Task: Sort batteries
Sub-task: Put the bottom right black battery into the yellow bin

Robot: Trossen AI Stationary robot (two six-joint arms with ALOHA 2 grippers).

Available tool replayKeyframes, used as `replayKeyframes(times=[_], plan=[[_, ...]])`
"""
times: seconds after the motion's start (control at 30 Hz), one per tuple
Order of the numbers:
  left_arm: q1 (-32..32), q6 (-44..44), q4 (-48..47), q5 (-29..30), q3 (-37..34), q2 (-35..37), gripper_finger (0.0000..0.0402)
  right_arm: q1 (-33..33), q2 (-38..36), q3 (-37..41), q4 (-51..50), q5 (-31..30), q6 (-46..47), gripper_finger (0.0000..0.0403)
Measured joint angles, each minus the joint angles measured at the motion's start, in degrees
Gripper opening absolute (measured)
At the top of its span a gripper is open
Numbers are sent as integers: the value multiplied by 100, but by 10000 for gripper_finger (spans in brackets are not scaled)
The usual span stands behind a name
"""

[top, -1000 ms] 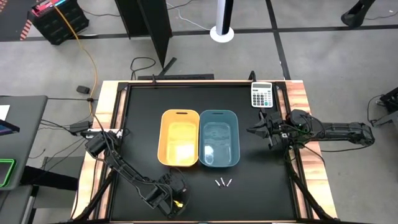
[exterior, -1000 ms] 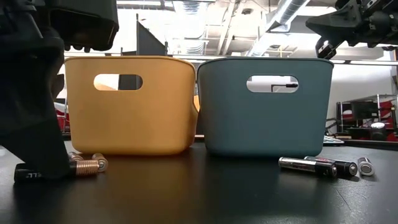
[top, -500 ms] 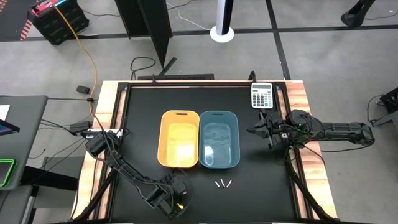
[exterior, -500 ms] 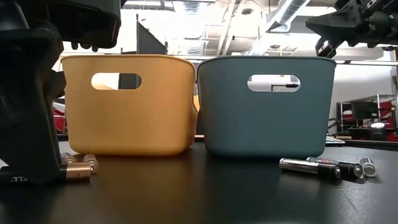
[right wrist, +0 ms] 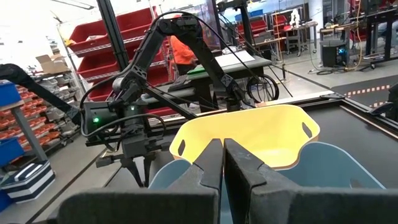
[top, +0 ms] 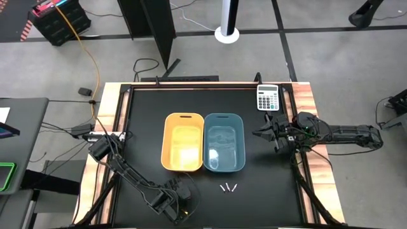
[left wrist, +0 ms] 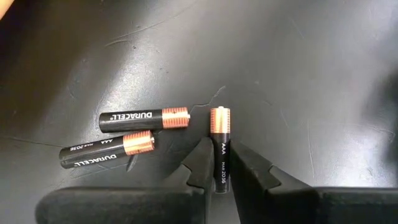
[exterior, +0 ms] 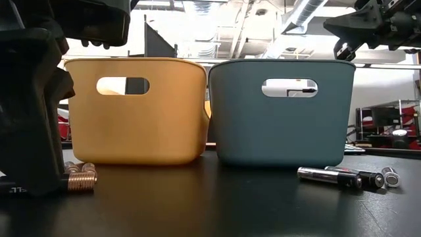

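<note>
From above, the matte black worktop point(top: 146, 127) with pale wooden edges carries two rounded rectangular plastic bins side by side at its middle, a yellow bin point(top: 184, 141) and a teal bin point(top: 224, 142), and a grey-white calculator point(top: 268, 97) at the far right corner. Three slim batteries point(top: 227, 187) lie close together just in front of the teal bin. The left gripper point(top: 181, 205) is down at the near edge of the worktop, left of those batteries, while the right gripper point(top: 261, 133) hovers to the right of the teal bin. From worktop height, the smooth-walled bins each show an oval handle slot; the dark, silver-ended batteries point(exterior: 345, 176) lie on the right, and copper-ended batteries point(exterior: 80, 179) lie on the left beside the dark bulk of the left arm. In the left wrist view, the left gripper point(left wrist: 222, 165) has its fingers point(left wrist: 200, 162) set narrowly around a black AAA battery point(left wrist: 220, 140) with a copper top, the number 2036 printed along it; whether they are pressing on it cannot be told. Just beside it lie two more black-and-copper cells point(left wrist: 124, 137) marked DURACELL. In the right wrist view, the right gripper point(right wrist: 222, 163) has its fingers nearly together, holding nothing, above the bins.
</note>
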State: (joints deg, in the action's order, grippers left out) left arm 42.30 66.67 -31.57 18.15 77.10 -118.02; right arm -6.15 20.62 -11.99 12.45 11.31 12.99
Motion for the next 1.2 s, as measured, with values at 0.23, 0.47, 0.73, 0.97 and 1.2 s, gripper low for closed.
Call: replayKeyframes(times=[0.23, 0.47, 0.73, 0.97, 1.2], plan=[[0, -4, -15, -9, 0, 0, 36, 0, -2, 0, -3, 0, 4, 33], [0, -143, -6, -11, 17, 3, 35, 11, -1, 0, -59, 0, 7, 33], [0, -374, -434, -9, 338, -18, 34, 11, -2, 0, -57, 0, 7, 33], [0, -374, -490, 1, 363, -20, 34, 11, 0, 0, -54, 0, 7, 33], [0, -374, -490, 17, 367, -17, 34, 11, 0, 0, -52, 0, 7, 33]])
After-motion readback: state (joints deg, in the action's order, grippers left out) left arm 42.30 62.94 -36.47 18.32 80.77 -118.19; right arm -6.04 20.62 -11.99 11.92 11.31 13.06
